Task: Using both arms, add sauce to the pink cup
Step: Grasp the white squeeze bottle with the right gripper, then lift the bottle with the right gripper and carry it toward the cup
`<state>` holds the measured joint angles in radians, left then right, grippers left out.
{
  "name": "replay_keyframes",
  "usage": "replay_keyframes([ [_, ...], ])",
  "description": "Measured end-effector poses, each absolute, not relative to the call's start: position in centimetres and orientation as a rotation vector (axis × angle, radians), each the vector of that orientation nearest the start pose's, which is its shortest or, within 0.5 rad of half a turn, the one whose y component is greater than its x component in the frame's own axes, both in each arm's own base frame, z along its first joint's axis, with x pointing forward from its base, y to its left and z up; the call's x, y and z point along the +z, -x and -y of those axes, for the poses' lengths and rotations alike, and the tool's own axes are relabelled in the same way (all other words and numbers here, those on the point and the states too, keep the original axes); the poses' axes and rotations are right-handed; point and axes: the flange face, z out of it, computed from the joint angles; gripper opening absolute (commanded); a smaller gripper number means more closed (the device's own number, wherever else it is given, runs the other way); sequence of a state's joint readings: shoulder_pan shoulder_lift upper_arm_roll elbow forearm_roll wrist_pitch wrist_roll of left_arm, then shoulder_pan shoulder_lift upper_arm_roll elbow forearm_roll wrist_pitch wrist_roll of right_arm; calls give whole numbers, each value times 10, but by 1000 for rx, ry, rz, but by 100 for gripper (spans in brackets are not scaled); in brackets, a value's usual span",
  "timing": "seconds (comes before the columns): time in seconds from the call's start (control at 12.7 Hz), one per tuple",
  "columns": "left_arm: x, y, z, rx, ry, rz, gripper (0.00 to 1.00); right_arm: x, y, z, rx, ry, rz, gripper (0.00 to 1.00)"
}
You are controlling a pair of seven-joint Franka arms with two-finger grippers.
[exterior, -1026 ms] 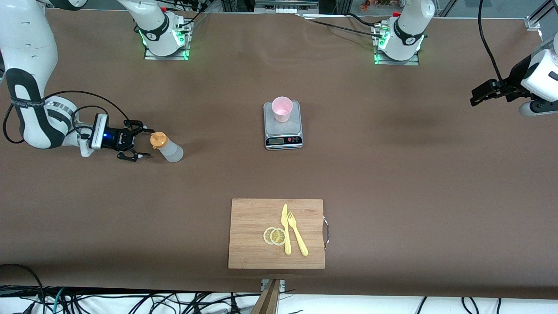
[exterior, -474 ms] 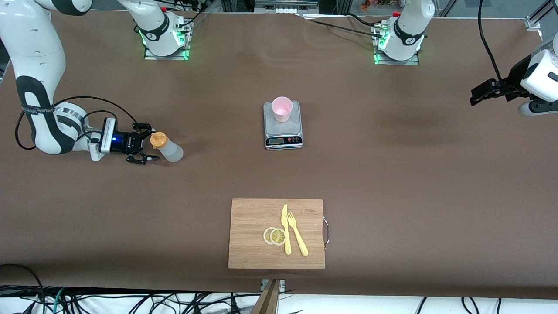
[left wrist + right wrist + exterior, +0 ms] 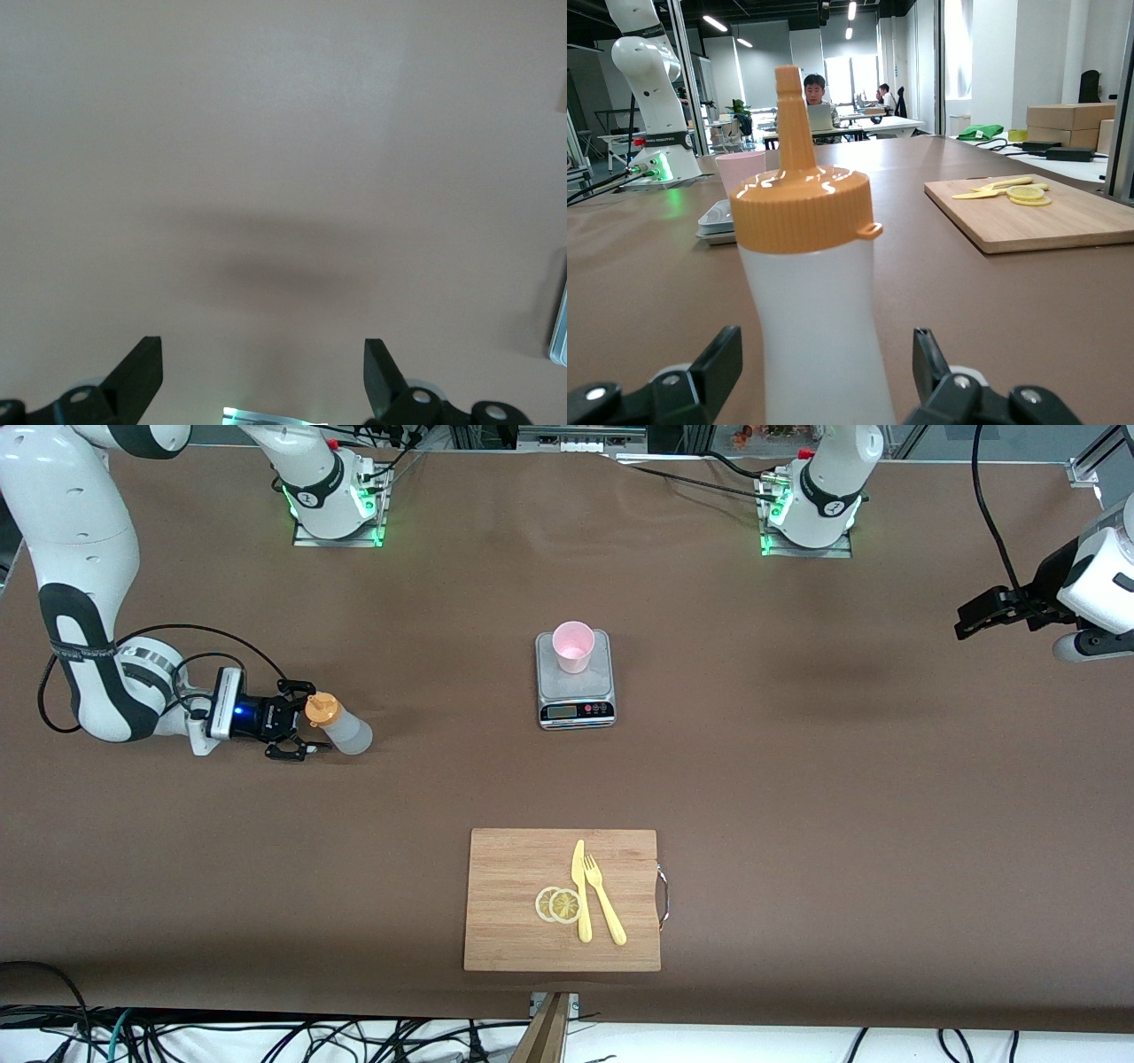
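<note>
Right wrist view: we read no label on the sauce (image 3: pixel 811 292), flanked by the right gripper (image 3: pixel 299 722)'s spread jaws; the left gripper (image 3: pixel 974 618) waits, jaws spread

**Brown table and what rests on it**

The brown table (image 3: pixel 797 779) carries the sauce (image 3: pixel 339 726) just beside the right gripper (image 3: pixel 299 722), a scale (image 3: pixel 575 691) mid-table, and a cutting board (image 3: pixel 523 903) nearer the front camera, well apart from that gripper.
</note>
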<state>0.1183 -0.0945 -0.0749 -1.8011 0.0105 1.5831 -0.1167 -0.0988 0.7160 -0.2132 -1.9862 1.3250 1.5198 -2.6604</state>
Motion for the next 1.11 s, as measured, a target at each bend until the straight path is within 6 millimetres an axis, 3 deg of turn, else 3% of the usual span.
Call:
replay_keyframes([
  [0.24, 568, -518, -23, 192, 3104, 251, 100, 104, -522, 45, -1044, 1383, 1289, 36],
  [0.47, 568, -518, -23, 192, 3104, 251, 100, 100, -524, 40, -1034, 1372, 1295, 17],
  [0.87, 568, -518, -23, 192, 3104, 251, 100, 103, -529, 40, -1041, 1359, 1303, 14],
  [1.11, 568, -518, -23, 192, 3104, 251, 100, 117, -543, 24, -1013, 1314, 1283, 14],
])
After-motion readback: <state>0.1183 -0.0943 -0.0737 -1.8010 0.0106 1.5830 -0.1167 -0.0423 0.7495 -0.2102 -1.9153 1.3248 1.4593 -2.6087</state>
